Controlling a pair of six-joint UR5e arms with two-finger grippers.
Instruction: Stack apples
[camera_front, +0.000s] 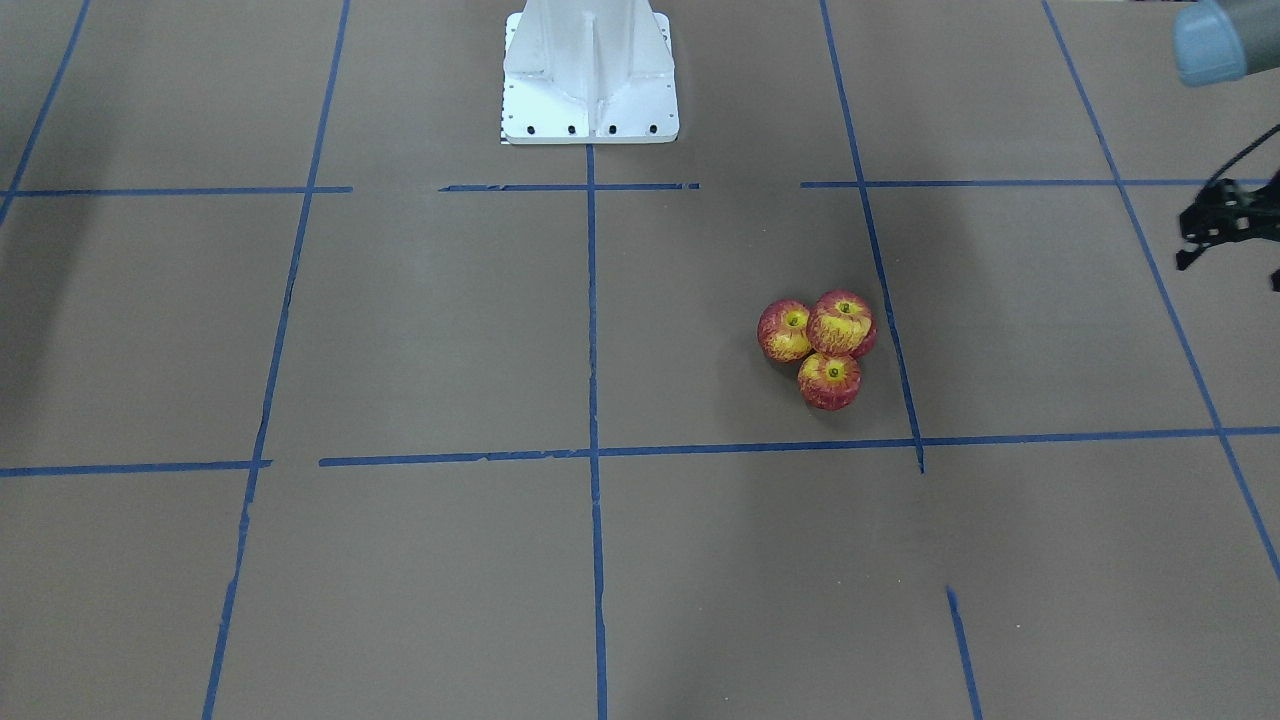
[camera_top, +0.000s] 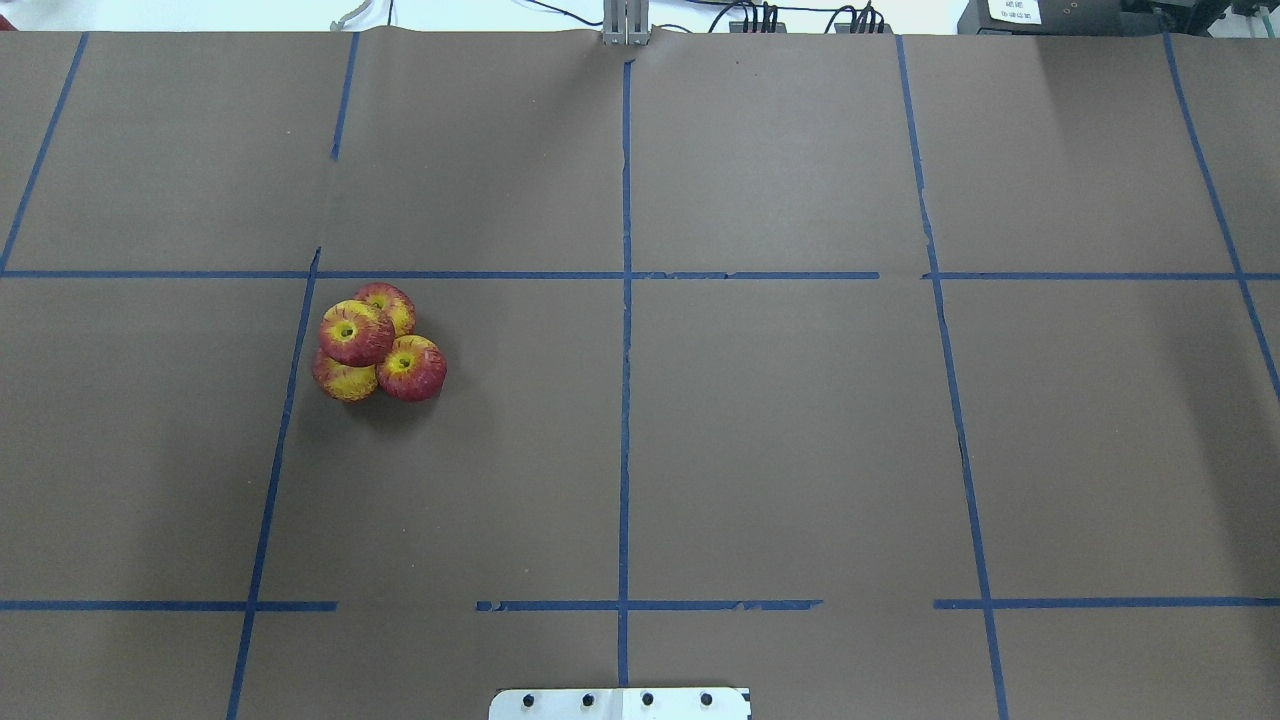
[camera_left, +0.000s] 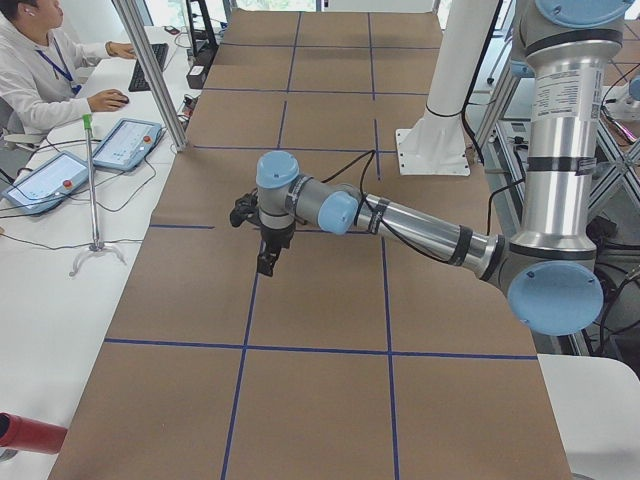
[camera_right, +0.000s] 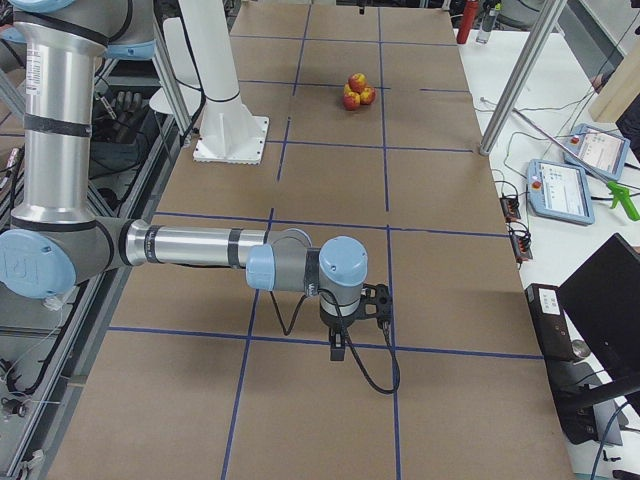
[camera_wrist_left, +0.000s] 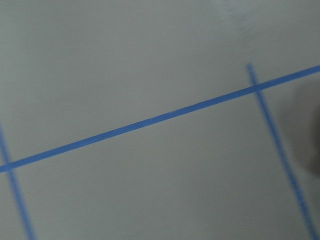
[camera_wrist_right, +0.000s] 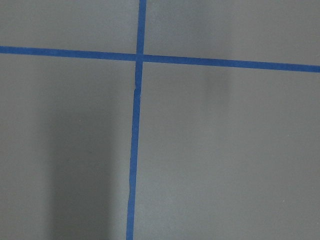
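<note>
Four small red-and-yellow apples form a pile on the brown table: three touch at the base (camera_top: 410, 368) and one apple (camera_top: 346, 332) rests on top. The pile also shows in the front view (camera_front: 841, 323) and far off in the exterior right view (camera_right: 355, 90). My left gripper (camera_front: 1228, 235) hangs at the frame's right edge, well apart from the pile and cut off by the edge. It also shows in the exterior left view (camera_left: 266, 262); it is open. My right gripper (camera_right: 337, 350) hovers over the table far from the apples; it is open.
Blue tape lines (camera_top: 625, 300) divide the brown table into a grid. The white robot base (camera_front: 590, 70) stands at the table's robot side. An operator (camera_left: 40, 70) sits at a side desk with tablets (camera_right: 560, 188). Both wrist views show bare table and tape, and the left one also the edge of the apple pile at its right.
</note>
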